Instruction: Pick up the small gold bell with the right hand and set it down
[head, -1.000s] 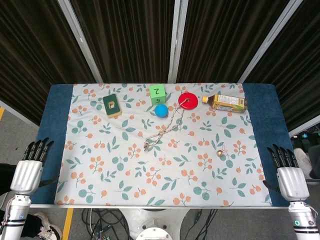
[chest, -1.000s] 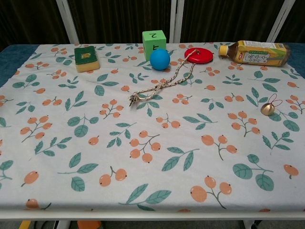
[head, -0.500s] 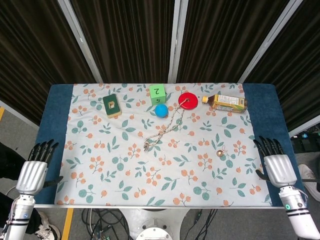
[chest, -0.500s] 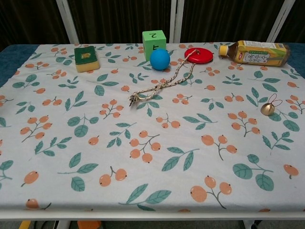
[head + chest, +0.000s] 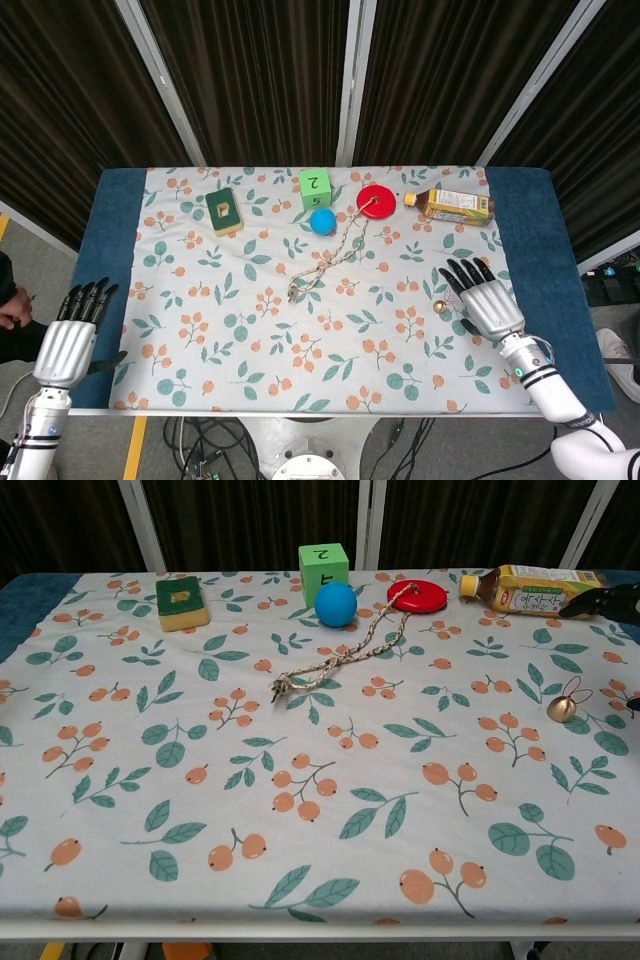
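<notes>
Since the earlier frame, the right hand (image 5: 487, 300) has swung in from the table's right edge over the floral cloth (image 5: 250, 330), fingers spread and holding nothing; only its dark fingertips (image 5: 600, 598) show in the chest view. Just to its left, the small gold bell (image 5: 439, 306) sits on the cloth, untouched. This looks like the reach stage: next the hand should lower and pinch the bell. Off the near-left corner, the left hand (image 5: 66, 346) hangs open and empty.
</notes>
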